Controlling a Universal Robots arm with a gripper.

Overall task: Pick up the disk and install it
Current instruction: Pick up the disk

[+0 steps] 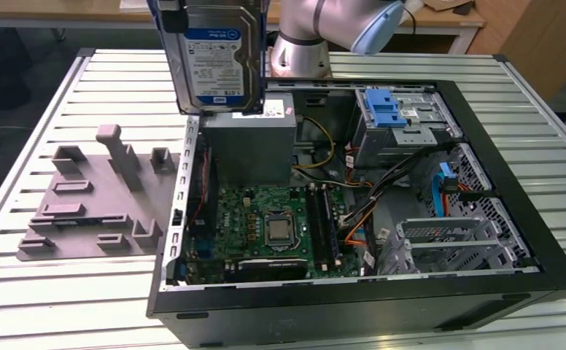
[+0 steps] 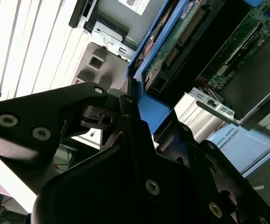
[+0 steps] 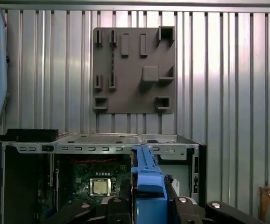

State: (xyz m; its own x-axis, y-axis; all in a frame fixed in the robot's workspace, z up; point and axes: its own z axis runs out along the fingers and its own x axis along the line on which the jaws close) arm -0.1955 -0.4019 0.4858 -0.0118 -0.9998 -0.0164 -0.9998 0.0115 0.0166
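Note:
The disk (image 1: pixel 215 55), a silver hard drive with a blue-and-white label, hangs upright in the air above the back corner of the open computer case (image 1: pixel 516 292), on the exterior view's left. Its lower edge is just above the grey power supply box (image 1: pixel 249 146). In both wrist views my gripper (image 2: pixel 130 91) is shut on the disk's blue carrier frame (image 3: pixel 146 179), with a black finger (image 2: pixel 79 100) on each side. The disk's green circuit board (image 2: pixel 165 51) faces the second wrist camera.
Inside the case lie the motherboard (image 1: pixel 263 226), cables and a silver drive cage with a blue latch (image 1: pixel 395 117) at the back right. A grey fixture plate (image 1: pixel 88 197) with raised blocks sits on the slatted table (image 1: pixel 59 306) left of the case. The arm's base (image 1: pixel 308 36) stands behind.

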